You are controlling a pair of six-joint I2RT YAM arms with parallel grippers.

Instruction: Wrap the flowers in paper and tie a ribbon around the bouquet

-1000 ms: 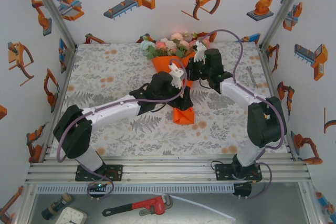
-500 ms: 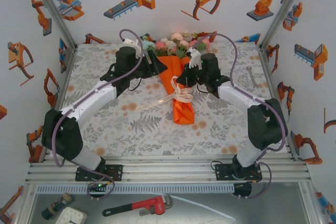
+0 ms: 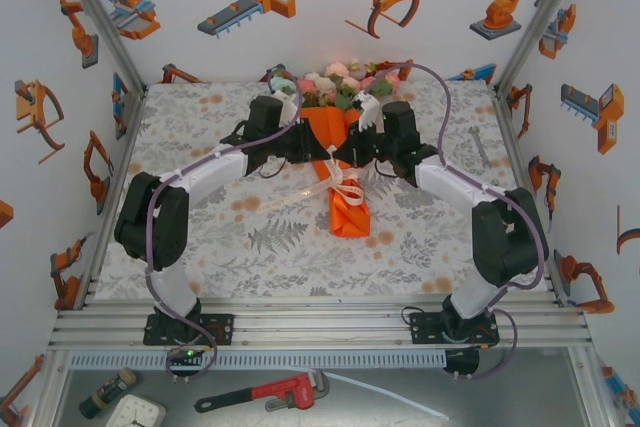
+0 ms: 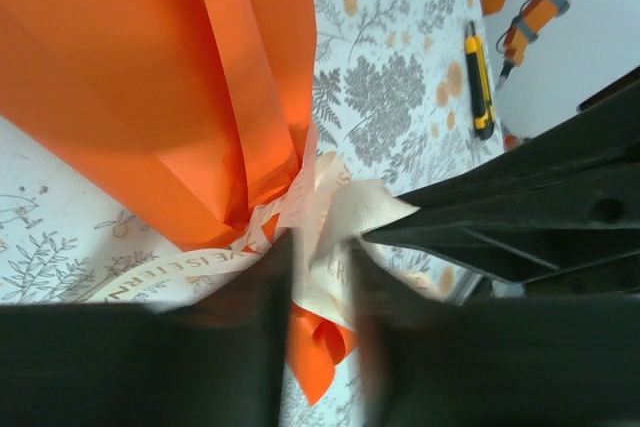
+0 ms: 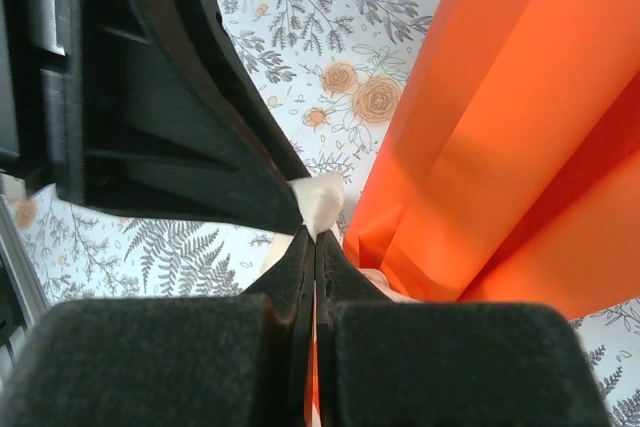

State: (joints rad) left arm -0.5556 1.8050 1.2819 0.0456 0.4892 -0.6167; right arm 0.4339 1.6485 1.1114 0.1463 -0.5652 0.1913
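Observation:
The bouquet lies on the floral cloth, its flowers (image 3: 335, 82) at the back and its orange paper (image 3: 348, 209) cone pointing toward me. A cream ribbon (image 3: 340, 185) is looped round the cone's middle. My left gripper (image 3: 318, 152) reaches in from the left. In the left wrist view its blurred jaws (image 4: 320, 247) stand narrowly apart, with a fold of printed ribbon (image 4: 340, 217) loose between them beside the paper (image 4: 130, 77). My right gripper (image 3: 343, 154) comes from the right and meets it. Its jaws (image 5: 315, 237) are shut on a ribbon (image 5: 322, 202) end next to the paper (image 5: 520, 127).
A yellow-and-black utility knife (image 4: 480, 67) lies on the cloth to the right of the bouquet (image 3: 480, 147). White walls close the table on three sides. A red pipe wrench (image 3: 270, 394) lies below the table's front rail.
The left arm pulled off the bouquet to the back left, then swung back in to the ribbon, and its jaws narrowed. The right gripper stayed at the ribbon.

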